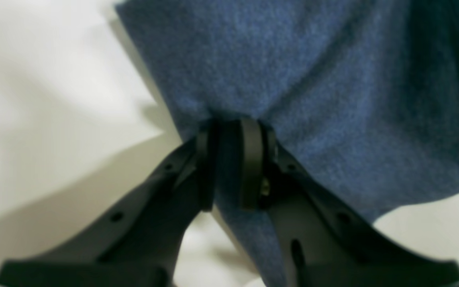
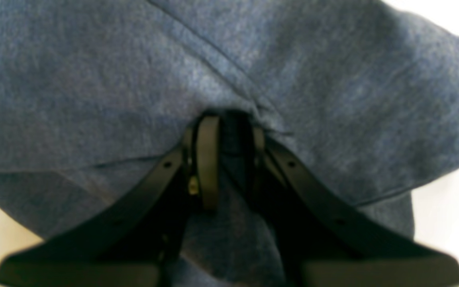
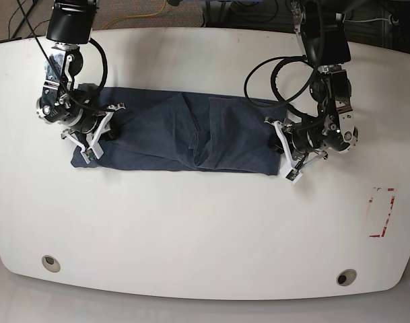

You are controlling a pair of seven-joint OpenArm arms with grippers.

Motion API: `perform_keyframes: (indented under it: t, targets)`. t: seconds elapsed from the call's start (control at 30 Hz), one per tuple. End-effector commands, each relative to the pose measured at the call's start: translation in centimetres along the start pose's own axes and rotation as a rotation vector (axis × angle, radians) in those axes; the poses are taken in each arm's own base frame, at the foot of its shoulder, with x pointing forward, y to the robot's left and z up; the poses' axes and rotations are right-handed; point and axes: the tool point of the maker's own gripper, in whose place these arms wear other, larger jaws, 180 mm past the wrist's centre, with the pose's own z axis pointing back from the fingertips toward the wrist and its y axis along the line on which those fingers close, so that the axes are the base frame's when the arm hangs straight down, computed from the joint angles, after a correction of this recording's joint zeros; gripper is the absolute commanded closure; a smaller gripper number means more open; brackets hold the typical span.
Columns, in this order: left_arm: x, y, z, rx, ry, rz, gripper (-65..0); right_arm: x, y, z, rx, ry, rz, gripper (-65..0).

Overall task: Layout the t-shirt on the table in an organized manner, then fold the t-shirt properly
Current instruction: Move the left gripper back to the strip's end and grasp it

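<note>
T-shirt (image 3: pixel 181 138) lies as a long band on the surface (image 3: pixel 205 222), long axis running straight between the left gripper (image 1: pixel 233 159) and right gripper (image 2: pixel 229 159), each clamped on its own end of the fabric, equally near, nothing blocking, red-taped mark (image 3: pixel 382 212) well off beyond left gripper.

Two black arms with looping black cables, white brackets and black perforated fingers (image 1: pixel 249 159).
</note>
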Motion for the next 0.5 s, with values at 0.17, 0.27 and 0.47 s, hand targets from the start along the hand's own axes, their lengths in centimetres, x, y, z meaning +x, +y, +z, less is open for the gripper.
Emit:
perform_keyframes:
  t: [0.17, 0.27, 0.47]
  targets:
    - [-1.0, 1.5, 0.0, 0.017, 0.043, 0.001, -7.6, 1.4, -1.3, 0.9, -0.048, -0.012, 0.015, -11.1]
    - [-1.3, 1.5, 0.0, 0.018, 0.046, 0.003, -7.6, 2.5, -1.9, 2.0, -0.079, -0.036, 0.027, -16.0]
    - [-1.9, 2.9, 0.7, 0.046, 0.062, -0.002, -7.6, 5.7, -2.9, 5.1, -0.151, -0.074, 0.027, -41.2]
